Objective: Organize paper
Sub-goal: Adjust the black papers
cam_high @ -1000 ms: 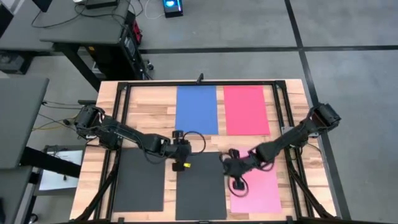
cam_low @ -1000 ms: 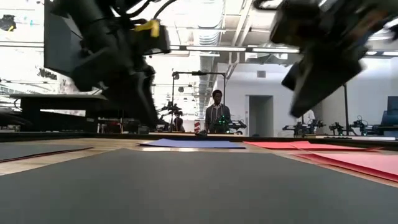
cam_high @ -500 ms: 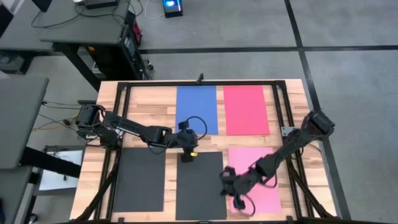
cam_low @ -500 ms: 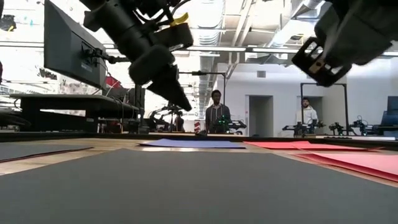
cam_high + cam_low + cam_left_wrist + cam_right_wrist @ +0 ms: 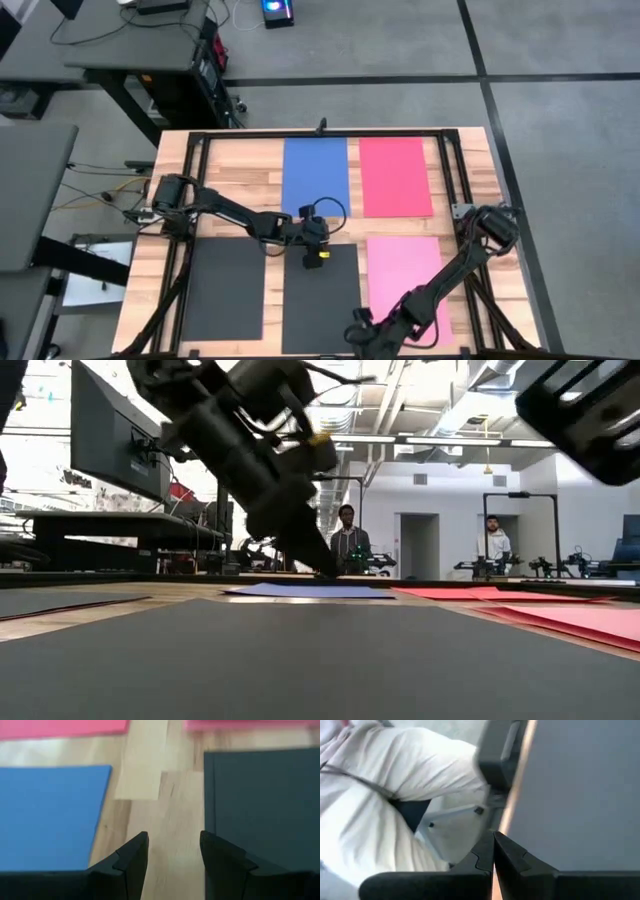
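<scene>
Five sheets of paper flat on the wooden tabletop (image 5: 245, 178), all with long sides running from the far edge to the near edge. Blue sheet (image 5: 316, 176) and red sheet (image 5: 395, 176) side by side near the far edge, apart, with bare wood between. Two dark grey sheets near the near edge, one toward the left (image 5: 224, 288), one in the middle (image 5: 321, 298), plus a pink sheet (image 5: 408, 285) toward the right near corner. From above, all five laid out in two neat rows. From table height, only thin flat strips: the blue sheet (image 5: 310, 591) far off, the red sheet (image 5: 480, 593) beside it, grey paper (image 5: 300, 655) filling the front, and two people standing in the room behind. Left arm stretched long across the table from the left edge, left gripper (image 5: 314, 252) tipped down over the bare wood between the blue sheet and the middle dark grey sheet's far edge. In its own wrist view, left gripper (image 5: 173, 854) partly open with wood showing between the fingers, holding nothing. Right arm reaching diagonally from the right side over the pink sheet, right gripper (image 5: 358, 328) at the near edge by the middle grey sheet. In its wrist view, right gripper (image 5: 493, 851) closed tight, fingers pressed together, nothing between them.
</scene>
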Controlling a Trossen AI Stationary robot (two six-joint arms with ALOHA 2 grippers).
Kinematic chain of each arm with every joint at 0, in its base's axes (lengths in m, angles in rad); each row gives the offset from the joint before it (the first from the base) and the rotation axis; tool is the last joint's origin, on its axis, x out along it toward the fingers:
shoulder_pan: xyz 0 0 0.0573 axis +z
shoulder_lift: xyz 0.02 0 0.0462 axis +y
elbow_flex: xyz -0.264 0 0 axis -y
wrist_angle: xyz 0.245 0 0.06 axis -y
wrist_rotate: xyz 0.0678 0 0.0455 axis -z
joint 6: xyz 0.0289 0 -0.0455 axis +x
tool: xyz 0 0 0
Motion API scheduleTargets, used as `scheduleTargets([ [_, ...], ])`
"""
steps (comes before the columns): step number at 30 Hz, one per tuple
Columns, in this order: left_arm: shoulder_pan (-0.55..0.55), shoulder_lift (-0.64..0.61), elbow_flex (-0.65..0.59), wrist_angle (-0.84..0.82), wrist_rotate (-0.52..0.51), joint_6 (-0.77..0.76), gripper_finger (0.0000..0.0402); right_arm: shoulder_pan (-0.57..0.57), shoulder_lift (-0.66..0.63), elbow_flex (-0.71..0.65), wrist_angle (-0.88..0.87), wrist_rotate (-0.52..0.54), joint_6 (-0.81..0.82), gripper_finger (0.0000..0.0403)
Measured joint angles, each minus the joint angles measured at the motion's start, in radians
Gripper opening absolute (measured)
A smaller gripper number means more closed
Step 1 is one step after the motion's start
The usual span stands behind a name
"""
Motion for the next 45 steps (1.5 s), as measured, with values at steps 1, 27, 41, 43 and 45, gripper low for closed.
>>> scheduleTargets([
  [1, 0.0, 0.017, 0.014, -0.012, -0.001, -0.006, 0.0162, 0.005, 0.01, 0.012, 0.005, -0.01, 0.001, 0.0],
  [27, 0.033, 0.078, 0.077, -0.034, -0.025, -0.03, 0.0162, -0.029, 0.14, 0.104, -0.112, -0.107, 0.098, 0.0],
  [41, 0.034, 0.078, 0.076, -0.034, -0.025, -0.034, 0.0162, -0.03, 0.145, 0.105, -0.124, -0.112, 0.106, 0.0],
  [43, 0.034, 0.078, 0.076, -0.034, -0.025, -0.034, 0.0162, -0.03, 0.145, 0.104, -0.125, -0.111, 0.107, 0.0],
  [45, 0.034, 0.078, 0.076, -0.034, -0.025, -0.034, 0.0162, -0.03, 0.145, 0.104, -0.132, -0.11, 0.116, 0.0],
])
